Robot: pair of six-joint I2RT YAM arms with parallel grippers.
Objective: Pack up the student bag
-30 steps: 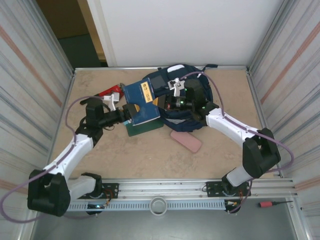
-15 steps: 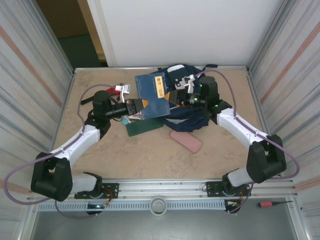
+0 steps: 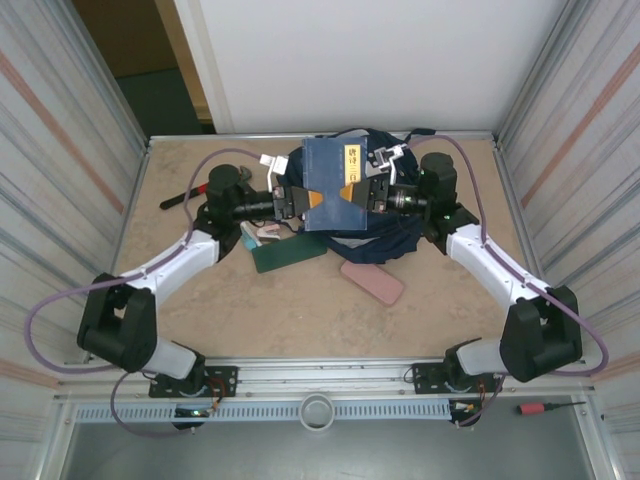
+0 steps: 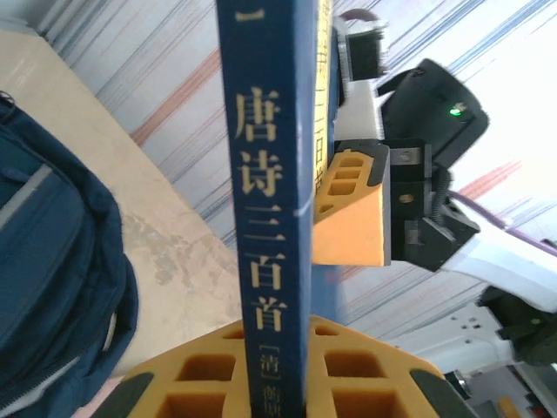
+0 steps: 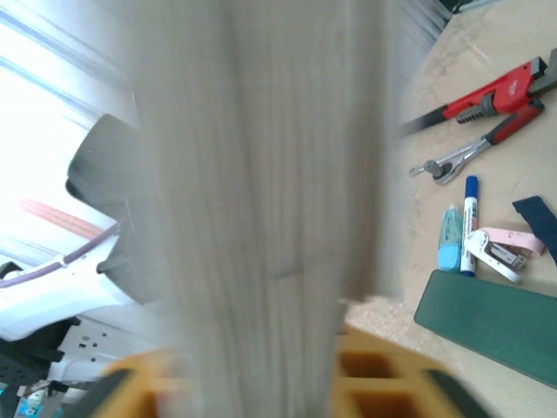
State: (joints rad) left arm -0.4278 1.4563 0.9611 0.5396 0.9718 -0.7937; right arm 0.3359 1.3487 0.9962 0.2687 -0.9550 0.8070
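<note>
A blue book with gold lettering is held upright above the student bag, a navy backpack at the back middle of the table. My left gripper is shut on the book's spine edge from the left. My right gripper is shut on its page edge from the right. In the left wrist view the spine stands between my orange fingers, with the right gripper's finger beyond and the bag at lower left. In the right wrist view the blurred page edge sits between the fingers.
A green book and a pink case lie in front of the bag. Left of it are a red wrench, pliers, a marker, a blue correction tape and a pink stapler. Corrugated walls stand close on both sides.
The left gripper carried the blue book right and up over the bag and turned it upright. The right gripper left the bag, opened and closed on the book's other edge.
</note>
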